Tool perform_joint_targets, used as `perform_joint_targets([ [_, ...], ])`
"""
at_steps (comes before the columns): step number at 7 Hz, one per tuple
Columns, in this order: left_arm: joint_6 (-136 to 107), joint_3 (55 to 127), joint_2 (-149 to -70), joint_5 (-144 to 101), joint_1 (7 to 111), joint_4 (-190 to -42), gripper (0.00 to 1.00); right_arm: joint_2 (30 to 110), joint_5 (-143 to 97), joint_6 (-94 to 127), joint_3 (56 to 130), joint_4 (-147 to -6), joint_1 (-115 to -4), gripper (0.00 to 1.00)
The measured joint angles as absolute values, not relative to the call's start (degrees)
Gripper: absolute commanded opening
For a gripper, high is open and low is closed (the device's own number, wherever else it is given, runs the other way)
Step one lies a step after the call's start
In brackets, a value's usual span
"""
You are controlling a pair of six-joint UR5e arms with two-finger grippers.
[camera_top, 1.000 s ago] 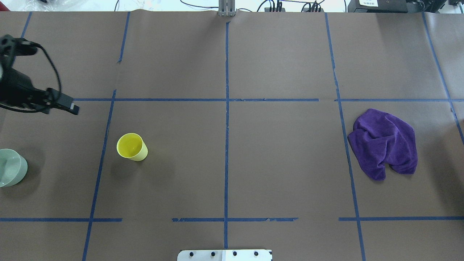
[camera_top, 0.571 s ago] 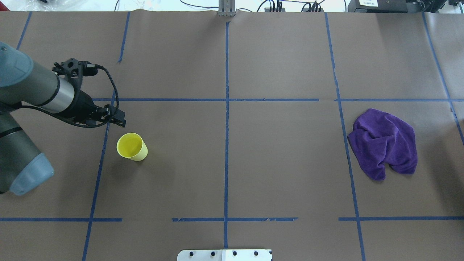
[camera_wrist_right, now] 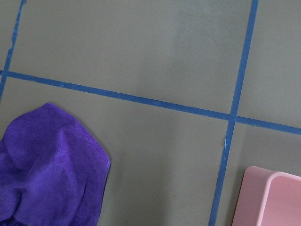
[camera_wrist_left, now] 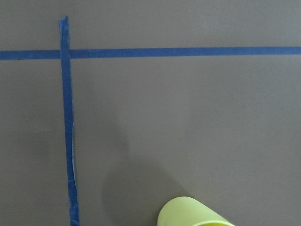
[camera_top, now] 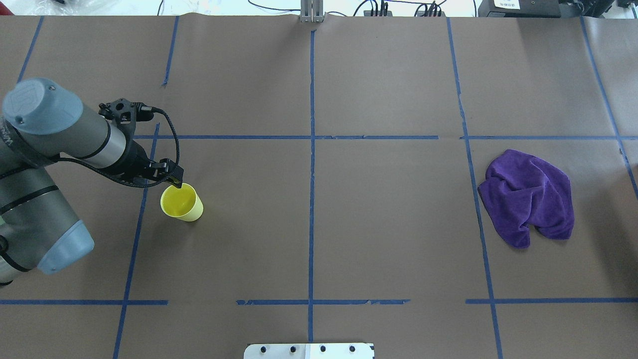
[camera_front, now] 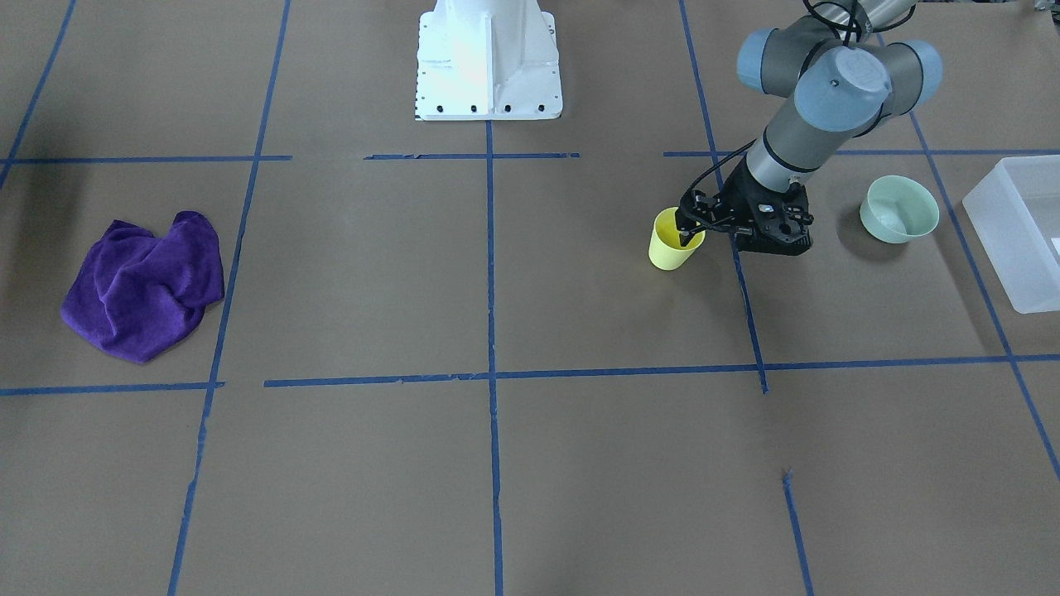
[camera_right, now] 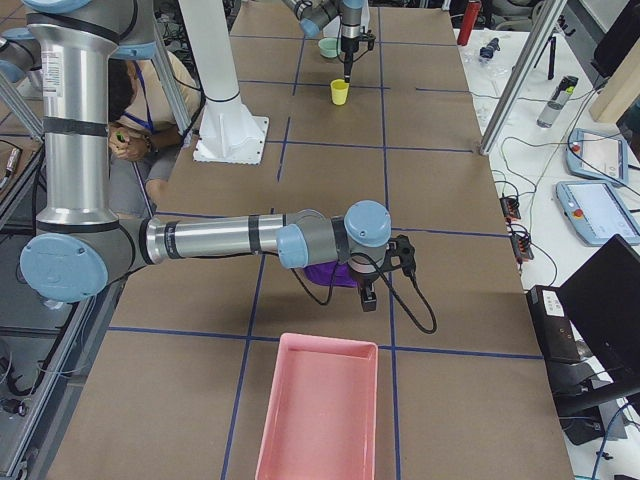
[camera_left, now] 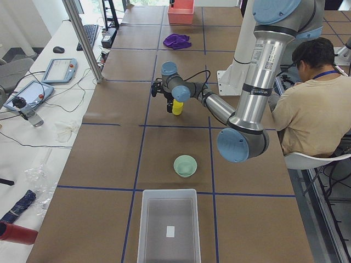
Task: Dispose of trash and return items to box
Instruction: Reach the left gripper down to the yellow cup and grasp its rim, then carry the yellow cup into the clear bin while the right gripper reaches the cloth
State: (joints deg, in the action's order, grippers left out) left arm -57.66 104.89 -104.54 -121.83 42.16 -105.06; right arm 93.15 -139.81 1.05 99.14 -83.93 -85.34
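Note:
The pale yellow cup [camera_top: 185, 207] stands upright on the brown table, left of centre; it also shows in the front view [camera_front: 672, 248] and at the bottom of the left wrist view [camera_wrist_left: 193, 213]. My left gripper [camera_top: 175, 180] points down and hovers at the cup's rim [camera_front: 686, 233]; I cannot tell if it is open or shut. The mint-green bowl [camera_front: 898, 211] sits upright between the cup and the frosted-white box [camera_front: 1006, 232]; my arm hides it in the overhead view. My right gripper [camera_right: 368, 295] hangs by the purple cloth; its state is unclear.
A crumpled purple cloth [camera_top: 528, 197] lies on the table's right side. A pink tray [camera_right: 320, 410] stands at the right end. The white robot base [camera_front: 489, 58] is at the near middle edge. A person [camera_left: 307, 109] sits beside the left arm.
My left arm has swung in from the table's left edge to the right, bringing its gripper from well clear of the cup to just over its rim. It now covers the bowl in the overhead view.

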Motion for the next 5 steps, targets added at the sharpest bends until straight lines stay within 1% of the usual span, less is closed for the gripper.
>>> perform_joint_targets([
  [1,-57.65,104.67,-104.53,-121.88,41.45,-105.01,0.84,93.16,-139.77,1.05,99.09,-83.93,-85.34,1.00],
  [2,-57.65,104.47,-104.48,-121.89,41.02,-104.97,0.77,93.19,-139.76,1.05,99.07,-83.93,-85.34,1.00],
  [4,-57.78,103.79,-104.44,-121.94,39.62,-104.96,0.48,93.30,-139.75,1.00,99.06,-83.92,-85.34,1.00],
  [5,-57.81,103.35,-104.47,-121.93,38.95,-105.00,0.30,93.32,-139.76,0.98,99.13,-83.88,-85.34,1.00],
])
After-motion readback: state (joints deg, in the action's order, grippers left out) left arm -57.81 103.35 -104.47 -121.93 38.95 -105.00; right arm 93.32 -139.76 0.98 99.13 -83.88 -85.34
